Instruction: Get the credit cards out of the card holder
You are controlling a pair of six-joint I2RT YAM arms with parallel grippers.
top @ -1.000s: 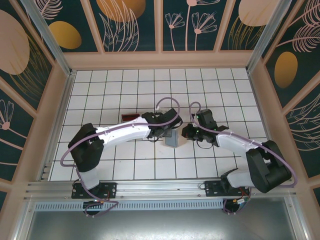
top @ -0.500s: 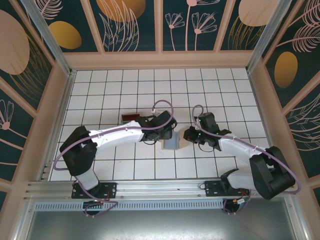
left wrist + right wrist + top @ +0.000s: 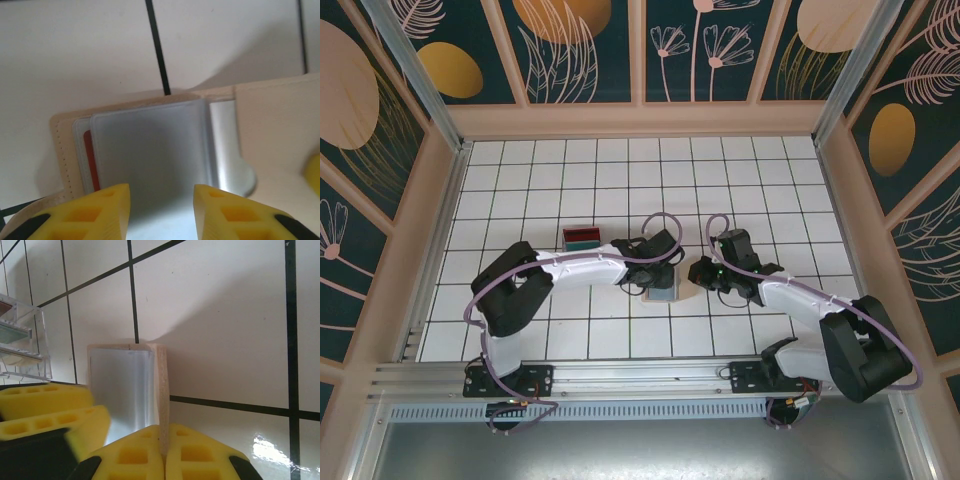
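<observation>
The card holder [image 3: 270, 130] was tan with a pale grey-blue inner panel and a red credit card [image 3: 88, 155] edge, the left gripper [image 3: 161, 195] and right gripper [image 3: 163, 440] had yellow fingers, and the table [image 3: 520, 190] was white tile gridded in black.

Bright even light, soft shadows, glare on tiles [image 3: 265, 447] btm-right, left tool [image 3: 161, 202] blurred

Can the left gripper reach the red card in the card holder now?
Probably yes: the left gripper hangs open over the card holder, gripped by the right gripper, though the red card barely peeks out.
</observation>
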